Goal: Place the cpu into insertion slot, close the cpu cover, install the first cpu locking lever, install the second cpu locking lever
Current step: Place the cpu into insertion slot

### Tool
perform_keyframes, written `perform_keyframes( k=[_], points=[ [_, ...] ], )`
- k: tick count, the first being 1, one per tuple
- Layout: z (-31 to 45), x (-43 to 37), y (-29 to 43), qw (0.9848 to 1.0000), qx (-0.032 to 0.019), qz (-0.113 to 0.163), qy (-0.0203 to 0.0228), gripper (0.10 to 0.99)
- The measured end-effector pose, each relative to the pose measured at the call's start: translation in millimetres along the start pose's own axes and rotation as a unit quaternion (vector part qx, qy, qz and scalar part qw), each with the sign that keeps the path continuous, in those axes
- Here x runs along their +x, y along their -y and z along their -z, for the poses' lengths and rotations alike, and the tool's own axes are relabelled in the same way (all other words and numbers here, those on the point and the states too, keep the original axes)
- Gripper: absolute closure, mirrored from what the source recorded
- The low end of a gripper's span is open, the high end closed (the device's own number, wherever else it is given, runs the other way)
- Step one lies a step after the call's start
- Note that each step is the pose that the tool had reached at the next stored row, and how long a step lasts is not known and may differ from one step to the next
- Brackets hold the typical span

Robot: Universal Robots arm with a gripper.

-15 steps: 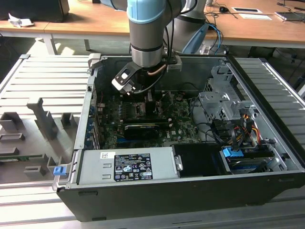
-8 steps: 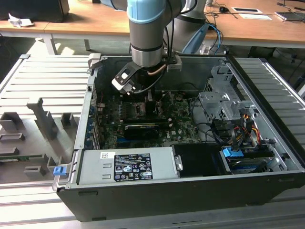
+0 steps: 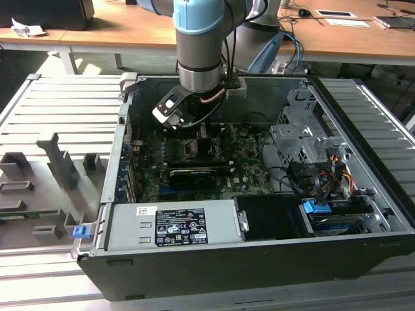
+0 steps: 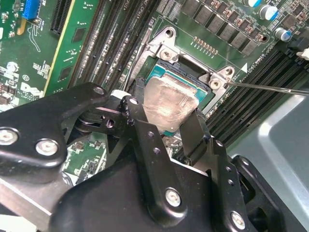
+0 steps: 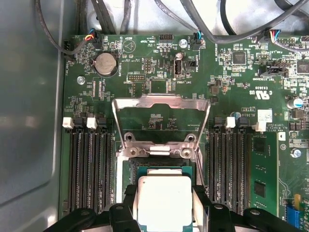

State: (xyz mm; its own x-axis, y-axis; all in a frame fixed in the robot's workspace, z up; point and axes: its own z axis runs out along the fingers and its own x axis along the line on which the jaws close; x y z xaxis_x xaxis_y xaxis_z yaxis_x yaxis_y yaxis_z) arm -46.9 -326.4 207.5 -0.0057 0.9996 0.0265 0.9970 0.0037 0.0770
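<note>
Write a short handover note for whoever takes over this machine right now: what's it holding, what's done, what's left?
The fingers are shut on the cpu.
The cpu is at the slot; seated or not, cannot tell.
The cover is open, clear of the slot.
Done: cpu brought to the slot.
Left: shutting the cover, both levers.

cpu (image 5: 164, 200) in insertion slot (image 4: 188, 65); cpu cover (image 5: 161, 102) raised open at slot's edge; memory slots (image 5: 89, 164) flanking both sides
</note>
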Motion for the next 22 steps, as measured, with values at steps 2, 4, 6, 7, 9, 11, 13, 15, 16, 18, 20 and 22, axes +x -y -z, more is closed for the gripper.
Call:
perform_keyframes(
  k=[2,4,6,7,9,11,13,15,16,18,20,22],
  points=[
    [-0.6,0.0,0.1,1.0,0.0,-0.001,0.0001,0.549],
    [-0.9,0.0,0.1,1.0,0.0,-0.001,0.0001,0.549],
    [-1.7,0.0,0.2,1.0,0.0,-0.001,0.0001,0.549],
    [-1.7,0.0,0.2,1.0,0.0,-0.001,0.0001,0.549],
    [-1.8,0.0,0.2,1.0,0.0,-0.001,0.0001,0.549],
    [-2.0,0.0,0.1,1.0,0.0,-0.001,0.0,0.549],
    [-2.2,0.2,0.0,1.0,-0.0001,-0.001,0.0,0.549],
    [-2.8,0.5,-0.2,1.0,-0.0001,-0.001,0.0001,0.549],
    [-3.6,0.5,-0.1,1.0,-0.0001,-0.001,0.0001,0.549],
    [-5.0,1.5,-0.2,1.0,0.0,-0.002,0.0002,0.549],
    [-5.5,1.9,-0.5,1.0,-0.0001,-0.004,0.0004,0.549],
    [-5.8,2.0,-0.8,1.0,-0.0001,-0.005,0.0005,0.549]
  ],
)
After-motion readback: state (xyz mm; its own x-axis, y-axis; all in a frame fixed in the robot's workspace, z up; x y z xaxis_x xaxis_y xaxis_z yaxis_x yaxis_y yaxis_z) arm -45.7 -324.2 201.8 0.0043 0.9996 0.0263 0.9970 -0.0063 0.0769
